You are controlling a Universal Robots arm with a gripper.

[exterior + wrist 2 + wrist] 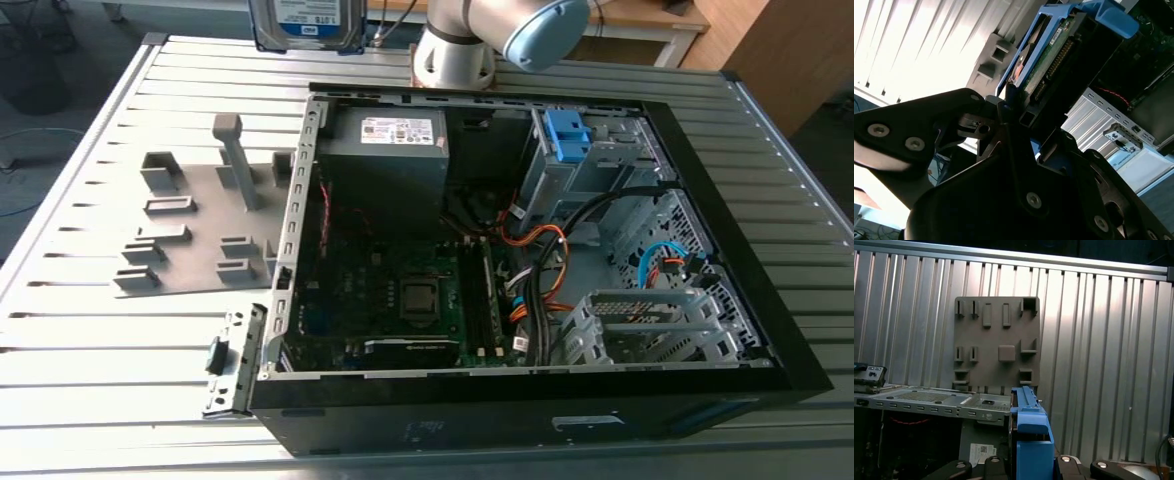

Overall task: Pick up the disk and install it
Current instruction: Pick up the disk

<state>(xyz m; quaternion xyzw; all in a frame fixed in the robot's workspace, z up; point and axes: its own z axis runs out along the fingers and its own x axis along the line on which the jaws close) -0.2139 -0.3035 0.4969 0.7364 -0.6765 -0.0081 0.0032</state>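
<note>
Upright disk (308, 22) in gripper (1015, 107), long axis straight out from it

I see the disk (308, 22) up in the air, over the far edge of the surface (107, 330). It stands on its edge, and its blue-and-white label faces the exterior view. It is flat and silver-grey, with a blue plastic frame around it. In the second wrist view its green underside shows, and the claw (1021, 117) squeezes one end.
</note>
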